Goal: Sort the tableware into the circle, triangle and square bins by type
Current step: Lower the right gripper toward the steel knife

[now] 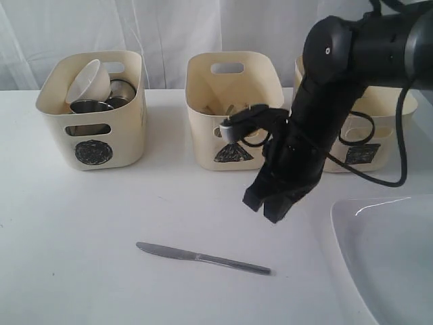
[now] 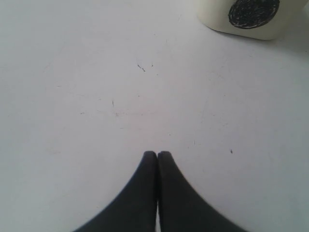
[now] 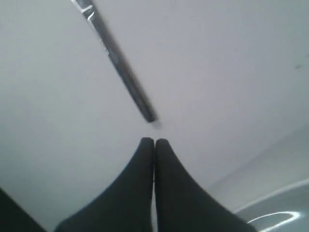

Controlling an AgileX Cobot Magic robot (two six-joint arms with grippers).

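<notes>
— Where does the knife [image 1: 203, 258] lie?
— Flat on the table [image 1: 81, 230], on the near side of the triangle bin [image 1: 233, 122]. Its long axis runs left to right, blade tip pointing left, handle end right and slightly nearer
— And the grippers?
— The right gripper [image 1: 270, 206] hangs by the handle end, jaws pressed together, empty. The left gripper [image 2: 157, 154] is likewise closed on nothing
— What could go wrong?
— Descending closed, the right one would likely shove the thin knife aside, perhaps toward the clear plastic tub, instead of pinching it
</notes>
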